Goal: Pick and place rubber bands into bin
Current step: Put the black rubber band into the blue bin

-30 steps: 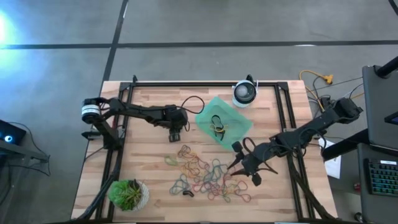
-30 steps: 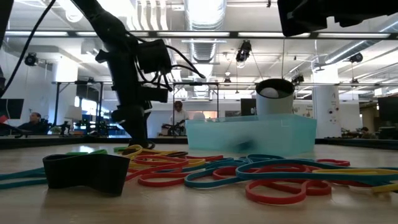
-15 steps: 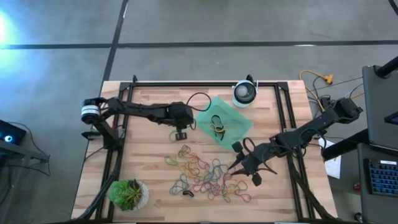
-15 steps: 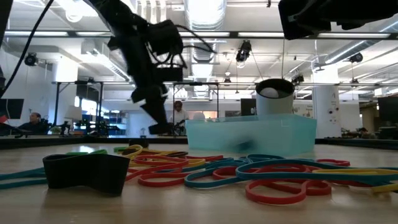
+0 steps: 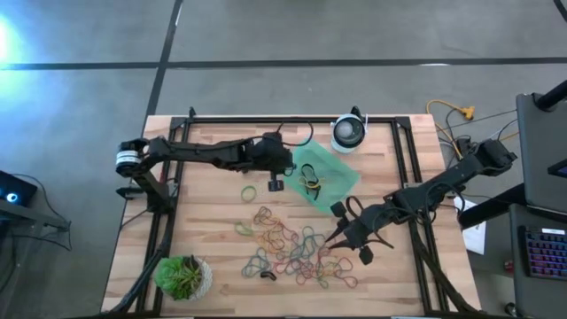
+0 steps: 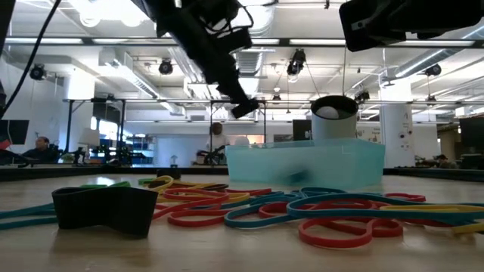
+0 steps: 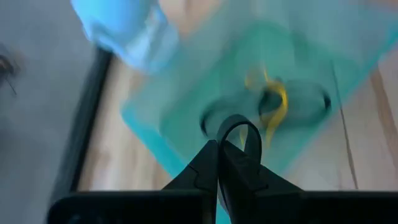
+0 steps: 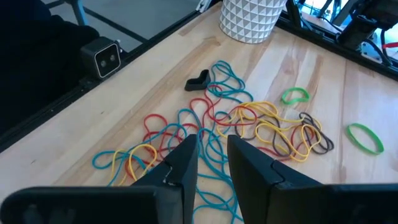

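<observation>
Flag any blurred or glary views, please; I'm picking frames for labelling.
Left wrist view: translucent mint-green plastic bin motion-smeared, shut left gripper fairly crisp. Low view: bright ceiling lights glare; nearest rubber bands soft. Right wrist and high views: sharp.

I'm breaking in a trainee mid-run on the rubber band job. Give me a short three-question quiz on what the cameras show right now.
1. True or false: the left gripper is shut on a dark rubber band at the bin.
2. Where is the right gripper?
A. Inside the bin
B. Over the pile of rubber bands on the table
C. Beside the potted plant
3. Fill in: a single green band lies on the table apart from the pile, on the ____ arm's side of the bin.

Key: 1 true; 2 B; 3 left.
</observation>
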